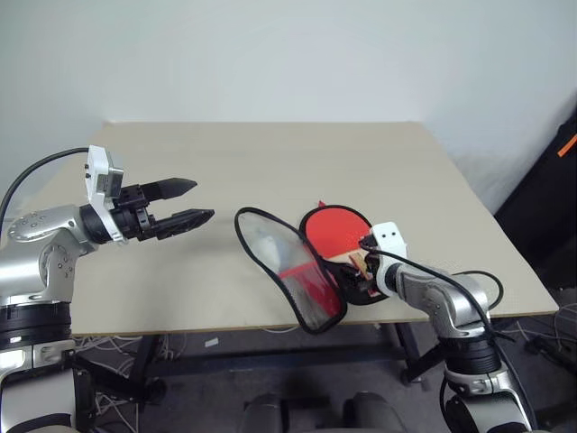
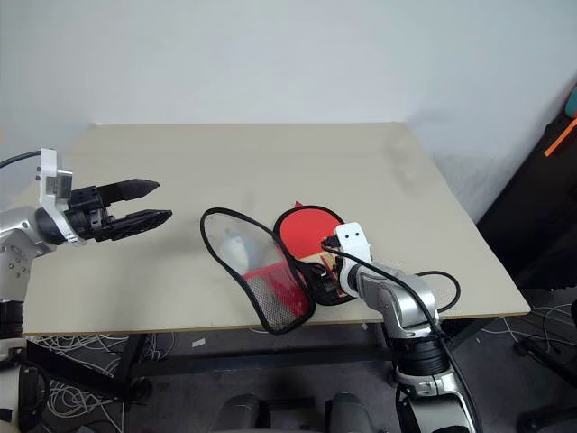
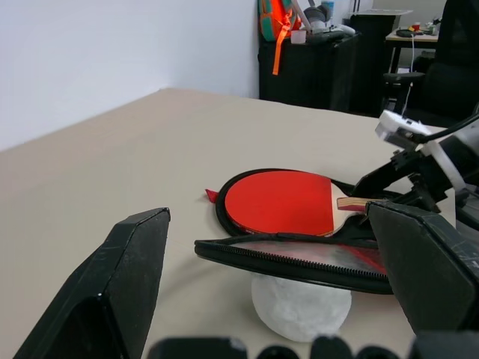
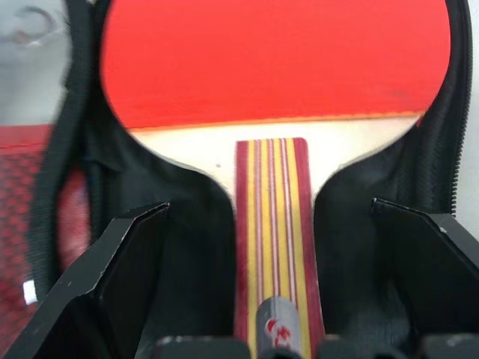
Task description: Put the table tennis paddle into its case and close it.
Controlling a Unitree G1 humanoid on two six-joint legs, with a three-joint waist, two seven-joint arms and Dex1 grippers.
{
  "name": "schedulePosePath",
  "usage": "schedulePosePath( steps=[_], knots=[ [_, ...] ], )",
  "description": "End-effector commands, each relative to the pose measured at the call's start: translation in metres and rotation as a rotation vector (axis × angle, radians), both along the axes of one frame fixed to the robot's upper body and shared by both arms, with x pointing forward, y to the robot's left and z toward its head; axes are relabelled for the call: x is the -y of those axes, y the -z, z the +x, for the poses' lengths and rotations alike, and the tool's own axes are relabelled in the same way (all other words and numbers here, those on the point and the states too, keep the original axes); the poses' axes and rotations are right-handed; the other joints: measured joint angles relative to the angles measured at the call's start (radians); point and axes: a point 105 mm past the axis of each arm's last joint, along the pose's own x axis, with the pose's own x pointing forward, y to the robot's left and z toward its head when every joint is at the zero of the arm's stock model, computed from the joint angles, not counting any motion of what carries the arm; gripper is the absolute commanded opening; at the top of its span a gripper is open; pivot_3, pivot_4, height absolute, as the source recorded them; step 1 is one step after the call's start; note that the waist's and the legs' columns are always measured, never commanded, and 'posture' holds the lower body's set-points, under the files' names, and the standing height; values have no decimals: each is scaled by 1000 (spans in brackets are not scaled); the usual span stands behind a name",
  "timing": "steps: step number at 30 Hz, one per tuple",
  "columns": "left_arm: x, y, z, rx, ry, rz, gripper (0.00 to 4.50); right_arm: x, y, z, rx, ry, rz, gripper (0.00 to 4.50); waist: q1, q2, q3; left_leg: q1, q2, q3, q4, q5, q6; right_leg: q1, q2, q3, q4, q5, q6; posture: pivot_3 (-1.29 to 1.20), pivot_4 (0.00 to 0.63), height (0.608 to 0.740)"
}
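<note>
The table tennis paddle [image 1: 335, 231] lies with its red face up inside the open case [image 1: 311, 221], near the table's front edge. Its striped wooden handle [image 4: 273, 239] points toward my right gripper [image 4: 269, 208]. That gripper is open, with a finger on each side of the handle and a gap to both. The case's mesh lid [image 1: 290, 271] stands raised on the left of the paddle. My left gripper [image 1: 187, 206] is open and empty, held level above the table well left of the case.
The beige table [image 1: 270, 153] has free room behind and left of the case. A white rounded lump [image 3: 299, 307] sits under the raised lid. Dark furniture [image 1: 552, 198] stands off the table's right side, and cables lie on the floor below.
</note>
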Motion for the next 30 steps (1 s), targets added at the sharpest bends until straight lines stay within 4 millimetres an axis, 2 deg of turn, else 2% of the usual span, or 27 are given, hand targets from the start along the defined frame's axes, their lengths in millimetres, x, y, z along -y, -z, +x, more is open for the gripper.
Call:
schedulePosePath(
  steps=[1,5,7,13,18,24,30],
  knots=[
    [-4,-13,-1,47,-3,23,4500,1,-52,5,143,-70,70,4473,0,0,0,0,0,0,0,0,0,0,0,0,0,0,0,0,0,740],
    [-4,-15,0,43,0,29,4500,2,-88,1,228,-178,120,4473,0,0,0,0,0,0,0,0,0,0,0,0,0,0,1,0,0,740],
    [-1,-17,-1,45,9,27,4500,9,-100,-1,288,-236,121,4473,1,0,0,0,0,0,0,0,0,0,0,0,0,-1,1,0,0,740],
    [1,-13,-6,28,12,25,4500,37,-123,0,416,-326,102,4473,1,-1,0,0,0,0,0,0,0,1,-1,-1,-1,-2,-1,0,0,740],
    [-1,-8,-12,17,-2,22,4500,52,-133,-6,490,-428,49,4473,0,-1,0,1,0,0,-1,0,0,1,0,0,-1,-2,-1,0,0,740],
    [-1,-6,-15,11,-11,23,4500,70,-133,-14,509,-535,-23,4473,2,-1,1,1,0,0,0,0,0,1,-1,-1,-1,-2,-1,0,0,740],
    [-2,-6,-15,7,-12,22,4500,85,-138,-18,527,-596,-20,4473,2,-1,1,1,0,0,0,0,0,1,-1,-1,-1,-2,-1,0,0,740]
  ],
)
